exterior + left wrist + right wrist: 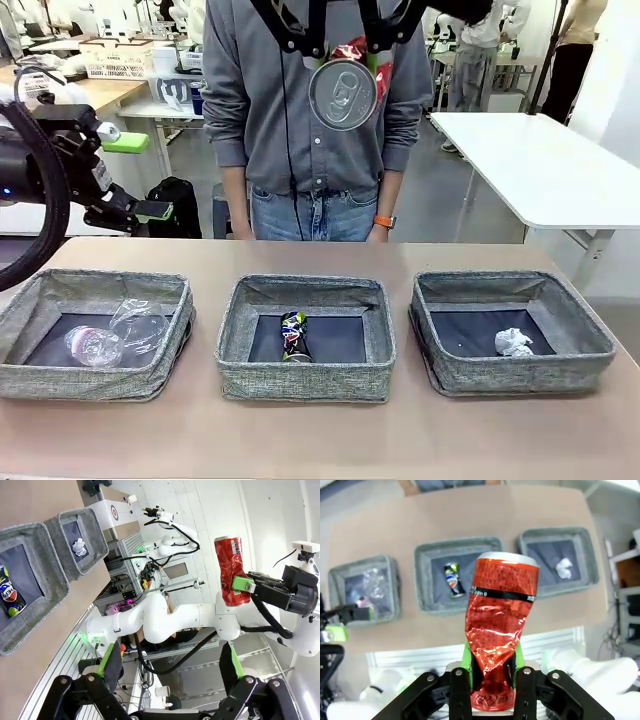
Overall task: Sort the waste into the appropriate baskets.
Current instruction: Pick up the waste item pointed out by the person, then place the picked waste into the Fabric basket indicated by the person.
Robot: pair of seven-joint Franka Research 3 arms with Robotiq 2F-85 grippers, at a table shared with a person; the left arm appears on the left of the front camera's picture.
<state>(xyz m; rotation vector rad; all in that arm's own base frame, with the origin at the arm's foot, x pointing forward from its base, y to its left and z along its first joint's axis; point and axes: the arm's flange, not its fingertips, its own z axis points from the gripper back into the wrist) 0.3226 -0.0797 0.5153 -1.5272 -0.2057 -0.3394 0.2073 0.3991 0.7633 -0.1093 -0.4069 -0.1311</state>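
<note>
Crushed red aluminium can: clamped with its lid facing the front camera in the right gripper, jaws closed on its dented lower half, high at top centre of the front view, above the tan desk. Three grey woven fabric baskets in a row: left basket holds a clear plastic bottle and a clear plastic cup; middle basket a crushed black printed can; right basket a crumpled white paper ball. Left gripper: jaws wide apart, holding nothing, at left edge.

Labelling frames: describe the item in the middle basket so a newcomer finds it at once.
Three grey woven fabric baskets sit in a row on the tan table. In the middle basket lies one crushed black printed can on the dark bottom. The neighbouring baskets hold clear plastic and white paper.
</note>
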